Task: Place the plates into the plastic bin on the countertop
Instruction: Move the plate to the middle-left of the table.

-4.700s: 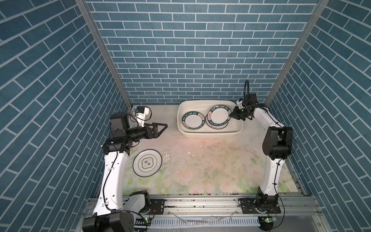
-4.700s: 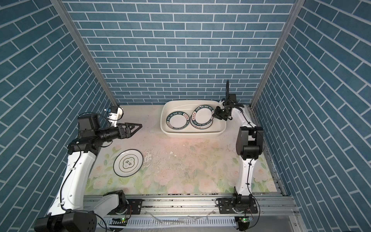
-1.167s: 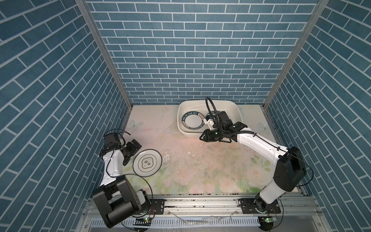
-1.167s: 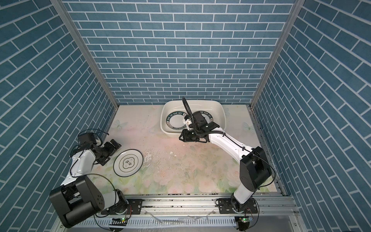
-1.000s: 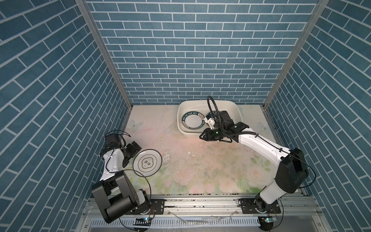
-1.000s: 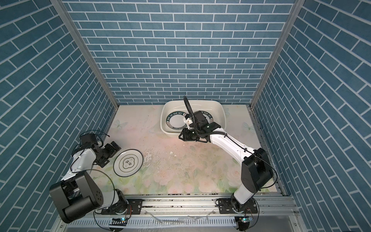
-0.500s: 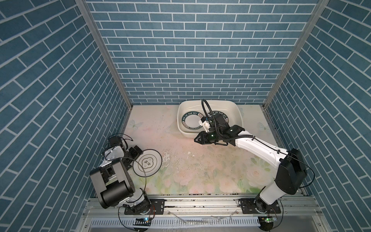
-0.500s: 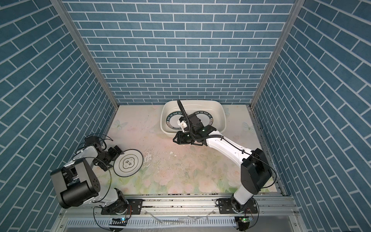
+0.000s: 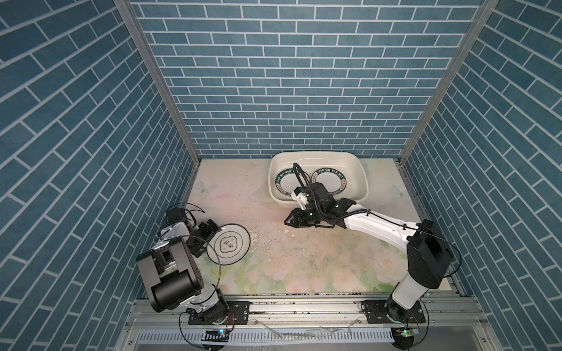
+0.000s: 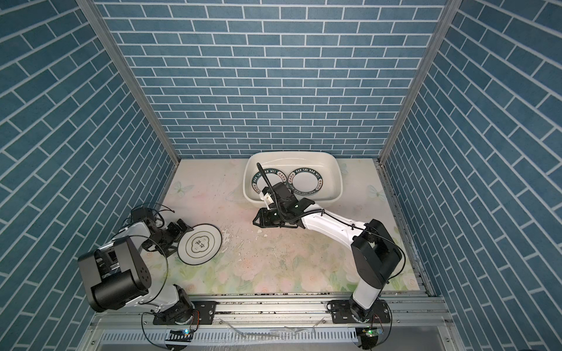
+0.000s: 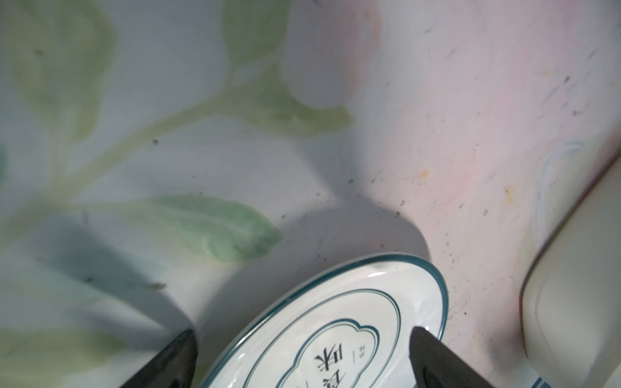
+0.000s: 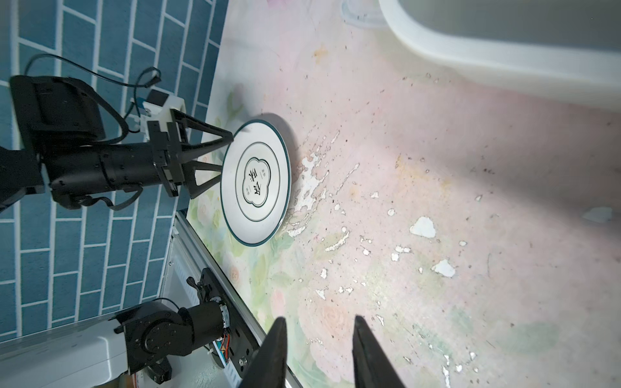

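Setting: blue brick-pattern walls point(image 9: 289, 91) on three sides. The floral countertop point(image 9: 304, 264) is scuffed and flaked in front of the plastic bin point(image 9: 363, 182).

Item 1, left gripper point(image 12: 225, 153): of everything listed, the farthest from the bin, set low over the countertop. I see the fingers spread wide and closed on nothing. In the left wrist view the near rim of the cloud-emblem plate point(image 9: 230, 244) sits between them.

Item 2, cloud-emblem plate: flat on the countertop, well apart from the bin, out from the bin corner nearest the left arm. It is round, so there is no long axis to line up. It lies straight ahead of the left fingers, on their bin-ward side. I judge the left arm much the nearer.

Item 3, right gripper point(image 9: 287, 221): just in front of the bin, between bin and plate, pointing at the plate. The fingers stand a narrow gap apart, with nothing between them.

Item 4, bin contents: one lettered plate point(image 9: 282, 182) beside a second lettered plate point(image 9: 330, 182).

Not legible: whether a left finger touches the rim, and whether more plates lie beneath those two. The right arm's wrist point(image 9: 317, 194) covers their near edges.
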`<move>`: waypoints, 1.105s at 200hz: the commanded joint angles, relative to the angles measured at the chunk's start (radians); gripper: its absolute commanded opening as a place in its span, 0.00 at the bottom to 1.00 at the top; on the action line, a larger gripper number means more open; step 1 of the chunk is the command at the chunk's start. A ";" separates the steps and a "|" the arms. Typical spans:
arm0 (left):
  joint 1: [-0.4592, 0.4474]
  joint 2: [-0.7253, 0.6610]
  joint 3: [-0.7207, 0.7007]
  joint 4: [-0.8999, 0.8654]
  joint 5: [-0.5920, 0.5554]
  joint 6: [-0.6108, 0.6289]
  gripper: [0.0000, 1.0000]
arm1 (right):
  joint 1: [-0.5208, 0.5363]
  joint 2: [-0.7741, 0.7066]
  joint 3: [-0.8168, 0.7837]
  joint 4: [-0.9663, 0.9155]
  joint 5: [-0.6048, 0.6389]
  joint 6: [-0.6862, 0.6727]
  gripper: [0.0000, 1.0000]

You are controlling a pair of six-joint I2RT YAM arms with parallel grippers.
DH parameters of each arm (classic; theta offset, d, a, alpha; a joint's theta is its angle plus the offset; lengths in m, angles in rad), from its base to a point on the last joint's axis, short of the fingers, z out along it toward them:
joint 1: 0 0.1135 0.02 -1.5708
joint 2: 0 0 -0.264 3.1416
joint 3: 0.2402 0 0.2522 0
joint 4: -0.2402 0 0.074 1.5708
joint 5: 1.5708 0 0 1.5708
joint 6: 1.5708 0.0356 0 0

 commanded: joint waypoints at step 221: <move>-0.278 -0.025 -0.082 0.099 0.209 -0.004 0.99 | 0.099 0.270 -0.091 0.351 0.021 0.188 0.36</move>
